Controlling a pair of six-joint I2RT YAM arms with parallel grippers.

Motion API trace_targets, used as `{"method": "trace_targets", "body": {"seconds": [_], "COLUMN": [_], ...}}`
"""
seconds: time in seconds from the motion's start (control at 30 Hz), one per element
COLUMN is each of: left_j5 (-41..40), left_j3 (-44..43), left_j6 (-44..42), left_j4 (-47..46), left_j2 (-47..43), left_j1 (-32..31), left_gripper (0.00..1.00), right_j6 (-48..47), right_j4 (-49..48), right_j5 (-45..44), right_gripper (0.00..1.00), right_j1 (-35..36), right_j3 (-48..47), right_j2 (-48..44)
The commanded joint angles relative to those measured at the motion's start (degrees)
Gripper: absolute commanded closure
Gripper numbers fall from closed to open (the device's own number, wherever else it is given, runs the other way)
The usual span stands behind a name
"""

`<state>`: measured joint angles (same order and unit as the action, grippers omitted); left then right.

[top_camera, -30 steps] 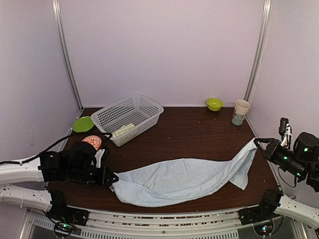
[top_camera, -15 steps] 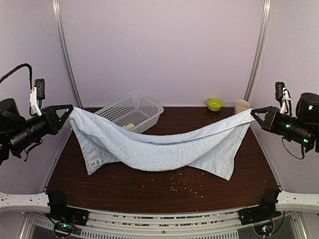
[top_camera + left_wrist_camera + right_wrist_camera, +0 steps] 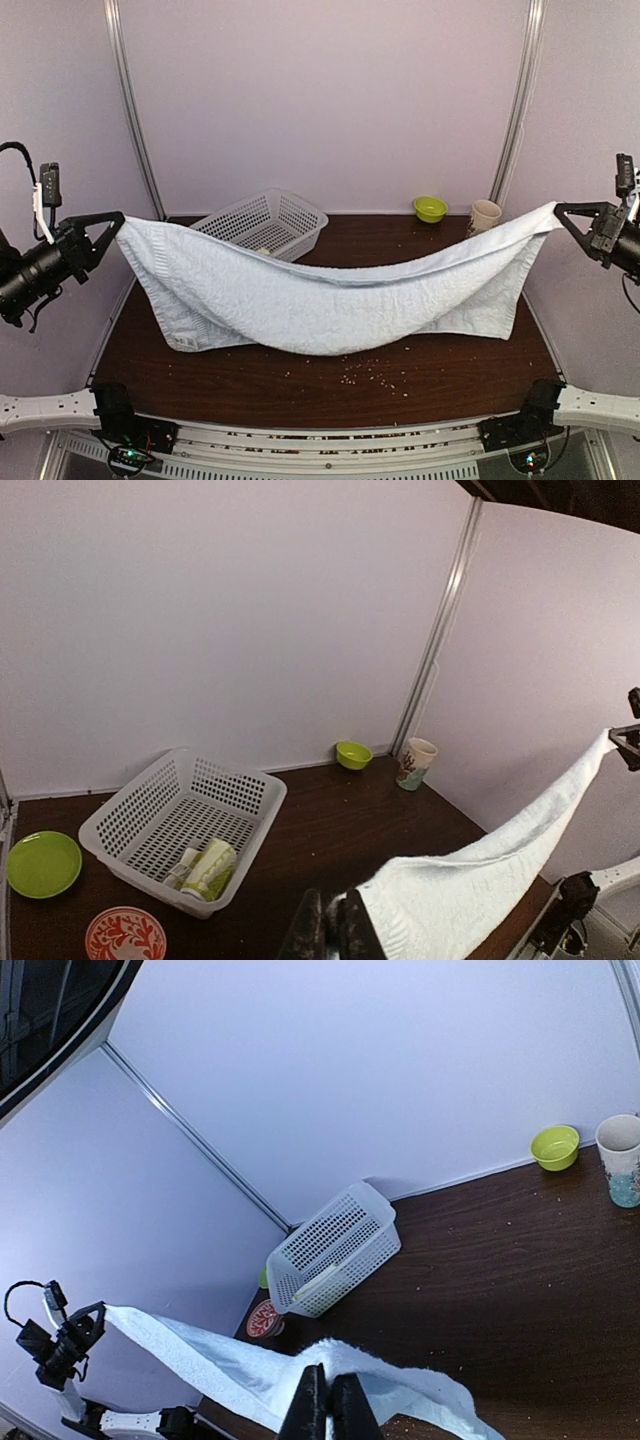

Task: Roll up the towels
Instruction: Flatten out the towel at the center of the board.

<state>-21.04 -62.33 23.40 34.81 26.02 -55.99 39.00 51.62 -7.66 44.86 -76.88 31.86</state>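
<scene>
The pale blue towel (image 3: 330, 295) hangs stretched in the air across the table, sagging in the middle, its lower edge near the tabletop. My left gripper (image 3: 113, 222) is shut on its left corner, high at the left wall. My right gripper (image 3: 560, 211) is shut on its right corner, high at the right wall. The left wrist view shows the towel (image 3: 470, 880) running from my left gripper (image 3: 338, 932) toward the right one. The right wrist view shows it (image 3: 250, 1375) running from my right gripper (image 3: 328, 1400). The lime-green lemon-print towel (image 3: 208, 870) lies rolled in the white mesh basket (image 3: 150, 800).
The basket (image 3: 225, 222) stands at the back left. A green plate (image 3: 40, 863) and a red patterned bowl (image 3: 125, 935) sit left of it. A green bowl (image 3: 430, 208) and a paper cup (image 3: 484, 213) stand at the back right. Crumbs (image 3: 370, 372) lie on the table's front.
Both grippers lifted the blue towel off the table and pulled apart. In the last half second they moved further outward, stretching the towel wider.
</scene>
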Motion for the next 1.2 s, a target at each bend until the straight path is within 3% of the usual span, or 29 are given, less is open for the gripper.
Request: {"method": "trace_targets", "body": {"seconds": [0.0,0.13,0.3,0.4,0.57,0.7,0.87,1.0,1.17], "left_j5": [13.26,13.52,3.93,1.49,7.1,12.81,23.94,32.35,31.28], "left_j3": [-0.09,3.11,10.3,9.06,3.06,-0.43,-1.29,-3.67,-4.16], "left_j6": [-1.32,0.33,0.26,-1.1,-2.09,-4.4,-5.46,-3.36,-1.85], "left_j4": [-1.15,-3.21,-11.0,-13.05,-14.3,-14.9,-11.93,-6.32,-3.22], "left_j2": [-4.4,-3.61,3.86,11.81,20.5,17.06,6.47,-0.2,-5.6], "left_j1": [0.18,0.19,0.29,3.26,11.97,12.02,12.04,12.04,12.04], "left_gripper": [1.0,1.0,1.0,1.0,1.0,1.0,1.0,1.0,1.0], "right_j6": [2.83,4.99,9.24,10.22,9.53,2.88,-6.32,-8.39,-6.09], "right_j4": [2.6,3.03,-4.13,-9.31,-17.51,-18.21,-10.26,-5.24,-0.89], "right_j5": [5.51,4.05,-2.25,2.21,14.03,21.27,28.16,35.17,34.67], "right_gripper": [1.0,1.0,1.0,1.0,1.0,1.0,1.0,1.0,1.0], "right_j1": [-0.3,-0.3,-2.21,-11.34,-24.94,-25.7,-25.7,-25.72,-25.7], "right_j3": [-2.46,-1.83,10.4,14.17,15.57,11.41,5.07,-0.39,-7.1], "right_j2": [-1.71,-1.04,2.96,5.45,8.5,8.94,4.94,0.56,-0.99]}}
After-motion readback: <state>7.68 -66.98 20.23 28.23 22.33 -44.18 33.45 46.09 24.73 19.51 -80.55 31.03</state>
